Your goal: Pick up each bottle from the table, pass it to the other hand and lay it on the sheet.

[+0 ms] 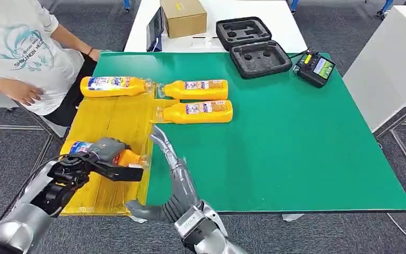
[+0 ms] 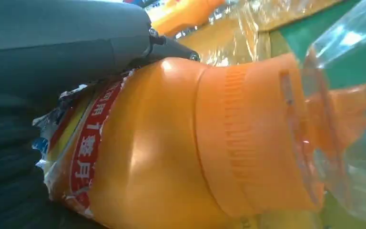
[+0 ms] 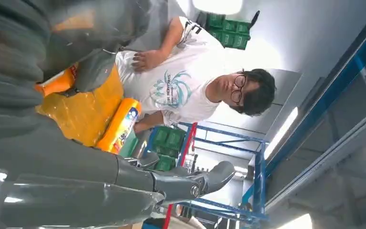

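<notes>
My left hand [image 1: 87, 164] grips an orange bottle [image 1: 128, 157] low over the yellow sheet [image 1: 111, 119] at its near end; the left wrist view shows that bottle [image 2: 171, 143] close up with its cap in clear wrap. My right hand [image 1: 172, 180] is open beside it, fingers straight and spread over the sheet's edge, holding nothing. One bottle [image 1: 113, 86] lies on the sheet's far end. Two more bottles [image 1: 198, 89] [image 1: 198, 111] lie on the green table, caps toward the sheet.
A person in a white T-shirt [image 1: 16, 47] sits at the table's left. A black foam case [image 1: 251, 45], a cardboard box [image 1: 183, 16] and a handheld controller [image 1: 315, 67] stand at the far side. The green table [image 1: 306, 143] stretches to the right.
</notes>
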